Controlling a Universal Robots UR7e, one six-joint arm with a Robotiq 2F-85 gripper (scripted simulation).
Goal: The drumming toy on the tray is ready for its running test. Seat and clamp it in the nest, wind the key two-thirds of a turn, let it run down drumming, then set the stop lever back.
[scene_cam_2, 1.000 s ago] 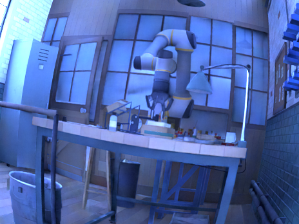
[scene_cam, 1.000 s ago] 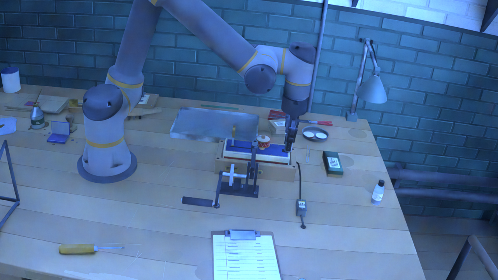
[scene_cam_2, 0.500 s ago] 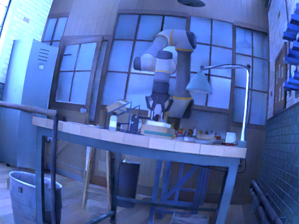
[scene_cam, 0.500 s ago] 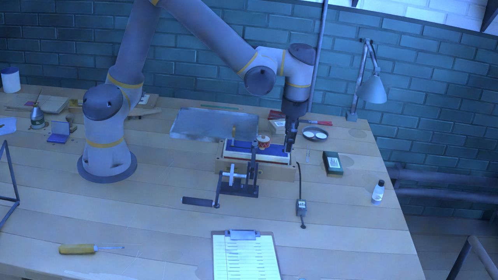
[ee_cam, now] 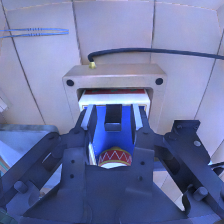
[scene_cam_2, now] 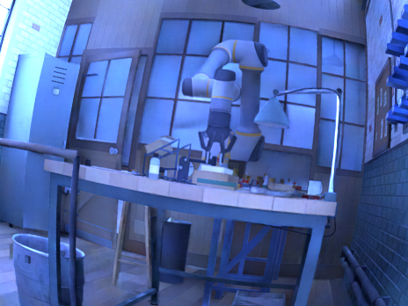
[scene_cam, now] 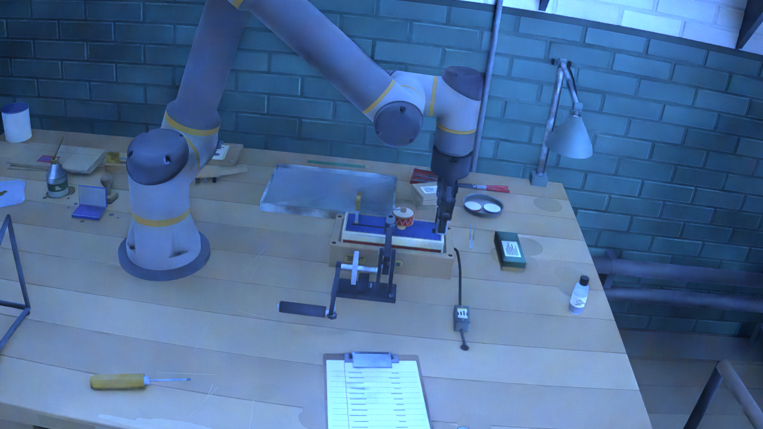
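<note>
At the middle of the bench the drumming toy [scene_cam: 394,230], a white box with a blue top and a red band, sits in the wooden nest [scene_cam: 392,251]. Its small red-and-white drum [scene_cam: 403,217] stands on the blue top, and a yellow key [scene_cam: 358,201] rises at its left end. The black toggle clamp [scene_cam: 368,277] stands in front, its arm reaching up over the toy's front edge. A small dark lever [ee_cam: 113,117] stands up from the blue top at the toy's right end. My gripper [ee_cam: 113,116] is down over that end, straddling the lever, open and holding nothing.
Behind the nest lies the empty grey tray [scene_cam: 328,189]. A cable [scene_cam: 459,277] runs from the nest's right end to a switch box [scene_cam: 461,317]. Tweezers [scene_cam: 471,235], a dish [scene_cam: 483,205] and a green box [scene_cam: 509,249] lie to the right. A clipboard [scene_cam: 376,392] lies in front.
</note>
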